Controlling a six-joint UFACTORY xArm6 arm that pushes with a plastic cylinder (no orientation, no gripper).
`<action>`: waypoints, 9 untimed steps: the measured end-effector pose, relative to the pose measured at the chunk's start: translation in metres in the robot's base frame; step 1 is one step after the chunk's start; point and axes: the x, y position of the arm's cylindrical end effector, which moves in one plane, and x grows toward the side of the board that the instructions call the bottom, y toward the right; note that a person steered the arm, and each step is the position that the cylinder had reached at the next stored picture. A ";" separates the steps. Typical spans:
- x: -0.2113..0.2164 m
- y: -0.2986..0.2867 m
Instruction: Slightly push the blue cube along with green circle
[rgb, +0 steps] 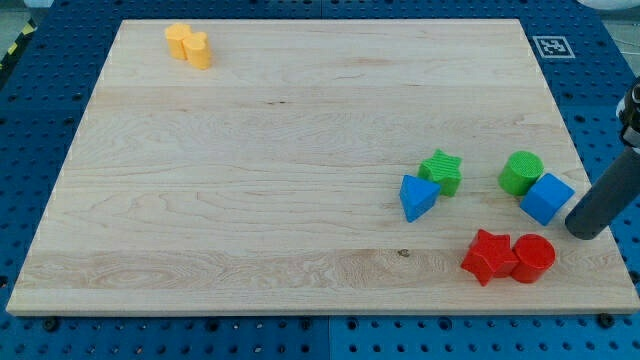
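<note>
The blue cube (547, 198) lies at the board's right side, touching the green circle (521, 172), which sits just up and to its left. My tip (586, 229) is at the end of the dark rod coming in from the view's right edge. It stands just right of and slightly below the blue cube, a small gap apart.
A green star (442, 171) and a blue triangle (417, 197) lie left of the pair. A red star (488, 256) and a red cylinder (533, 258) lie below. Two yellow blocks (189, 45) sit at the top left. The wooden board's right edge (590, 160) is close.
</note>
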 end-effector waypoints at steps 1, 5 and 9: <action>-0.001 0.000; -0.050 -0.007; -0.044 -0.026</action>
